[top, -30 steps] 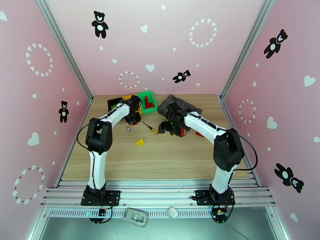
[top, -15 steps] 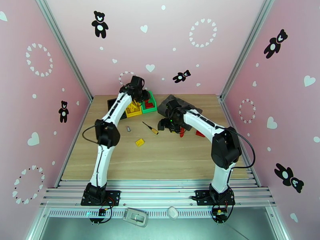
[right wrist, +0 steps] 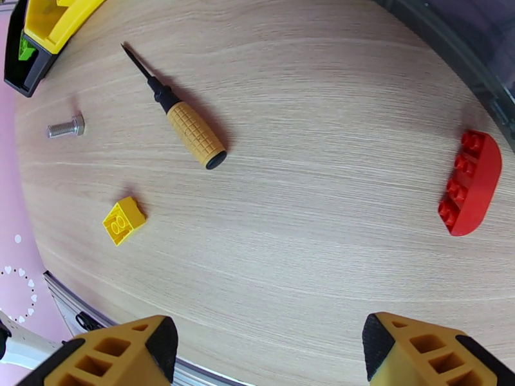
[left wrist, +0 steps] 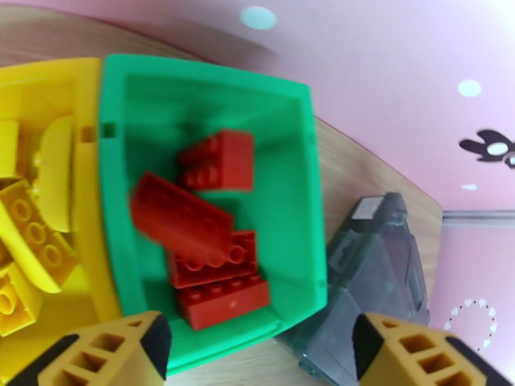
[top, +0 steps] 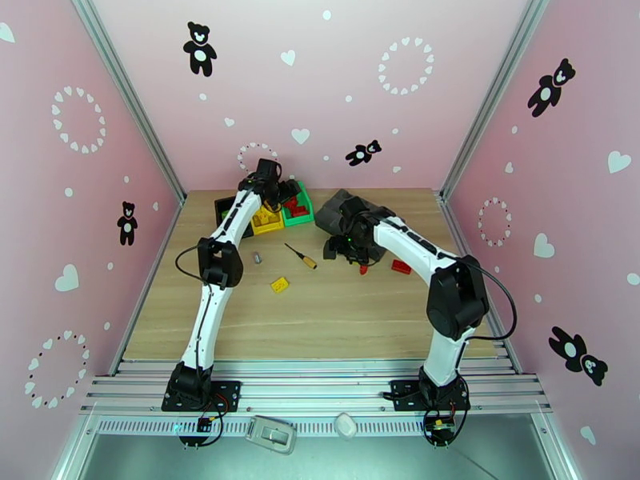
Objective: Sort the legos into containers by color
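Observation:
Three joined containers stand at the table's rear: black (top: 225, 208), yellow (top: 266, 220) and green (top: 298, 203). My left gripper (top: 278, 186) hovers over the green bin (left wrist: 206, 91), open, fingers (left wrist: 125, 347) wide apart with nothing between them. Red legos (left wrist: 219, 278) lie inside, and one blurred red brick (left wrist: 180, 217) sits tilted on top. Yellow legos (left wrist: 32, 239) fill the yellow bin. My right gripper (top: 346, 250) is open above the table. A curved red lego (right wrist: 473, 183) and a small yellow lego (right wrist: 123, 220) lie loose below it.
A screwdriver (right wrist: 187, 127) and a metal bolt (right wrist: 65, 127) lie on the wood between the bins and the yellow lego. A dark grey tray (top: 356, 206) sits behind the right gripper. Another red lego (top: 401, 266) lies right of that gripper.
My left arm lifted from the table in front of the bins, reached back over the green bin and opened, letting a red brick go. The right gripper shifted slightly.

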You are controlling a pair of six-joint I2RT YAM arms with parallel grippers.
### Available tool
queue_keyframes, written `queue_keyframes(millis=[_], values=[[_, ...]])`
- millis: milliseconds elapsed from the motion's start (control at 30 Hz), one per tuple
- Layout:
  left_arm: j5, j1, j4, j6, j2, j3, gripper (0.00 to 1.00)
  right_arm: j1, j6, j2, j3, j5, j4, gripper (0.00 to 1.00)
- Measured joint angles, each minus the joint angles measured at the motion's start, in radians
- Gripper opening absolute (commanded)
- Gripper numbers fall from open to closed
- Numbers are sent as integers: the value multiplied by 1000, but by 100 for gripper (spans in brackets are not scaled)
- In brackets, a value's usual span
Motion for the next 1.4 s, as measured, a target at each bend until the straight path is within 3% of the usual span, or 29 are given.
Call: queue_keyframes(millis=[167, 433, 667, 767, 933, 1167, 1400], values=[[-2, -27, -5, 35, -80, -79, 82, -18, 2, -3, -4, 16, 2, 80], [-109, -77, -62, 105, -410, -333, 82, -117, 47, -48, -122, 62, 40, 75], [-187, -101, -15, 85, -792, -904, 83, -136, 56, -43, -143, 141, 56, 72], [-201, -100, 14, 45, -901, -1156, 83, -136, 57, -11, -142, 168, 66, 69], [-214, -100, 29, -10, -1014, -1403, 83, -137, 55, 85, -110, 207, 69, 67], [-224, -100, 42, -47, -1142, -1474, 83, -137, 44, 192, -27, 235, 70, 63], [-224, -100, 51, -47, -1148, -1474, 83, -137, 46, 252, 27, 242, 57, 56]])
